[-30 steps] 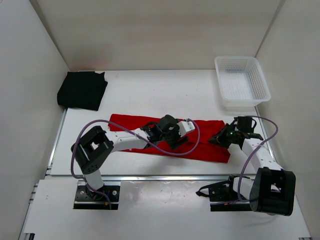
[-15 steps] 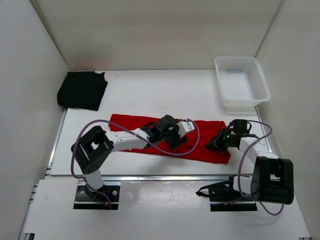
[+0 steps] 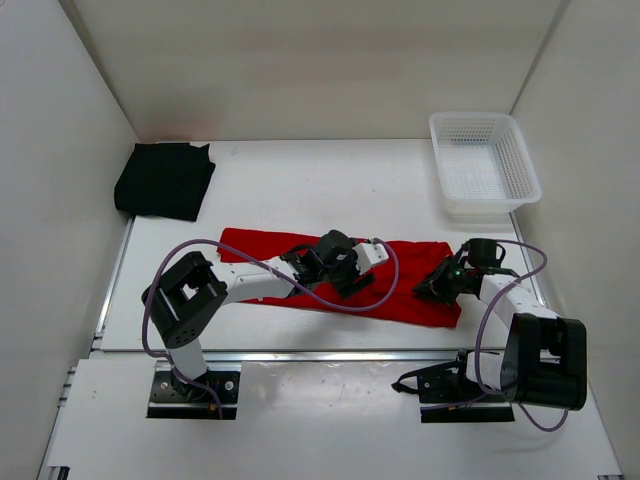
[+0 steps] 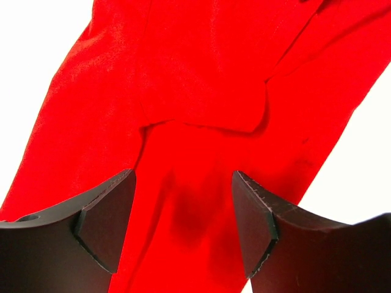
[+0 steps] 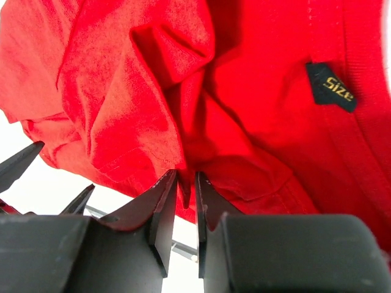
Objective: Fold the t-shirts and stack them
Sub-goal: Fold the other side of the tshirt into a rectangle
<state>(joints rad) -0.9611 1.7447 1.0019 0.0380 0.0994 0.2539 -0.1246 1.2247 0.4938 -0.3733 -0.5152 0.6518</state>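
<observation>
**A:** Biggest first. What is lying on the table [image 3: 300, 190]?

**B:** The red t-shirt [image 3: 250, 238] takes up the most room. It lies as a long, narrow band across the near half of the table. It runs from left of the middle over to the right, and its right end sits a little nearer the arms' bases.

**A:** Any other cloth?

**B:** A black t-shirt [image 3: 165, 180] sits folded into a squarish pile at the far left corner, well apart from the red one. A white mesh basket [image 3: 484, 165] stands at the far right corner.

**A:** Where are the arms?

**B:** The left arm [image 3: 260, 283] reaches over the middle of the red band. The right arm [image 3: 505, 295] bends in toward the band's right end.

**A:** How is the left gripper [image 4: 183, 213]?

**B:** Released. Its two fingers [image 4: 107, 213] stand wide apart over the red cloth, near a creased overlap of layers. Only the cloth below shows in the gap.

**A:** And the right gripper [image 5: 186, 195]?

**B:** It is down at the bunched right end of the shirt. Its fingers [image 5: 162, 207] are only a narrow slit apart, with a thin fold of red cloth in the slit. I cannot tell whether that fold is pinched or lying loose.

**A:** Anything smaller?

**B:** A small black label [image 5: 330, 87] reading "Size" in gold, sewn beside the ribbed neckline.
</observation>
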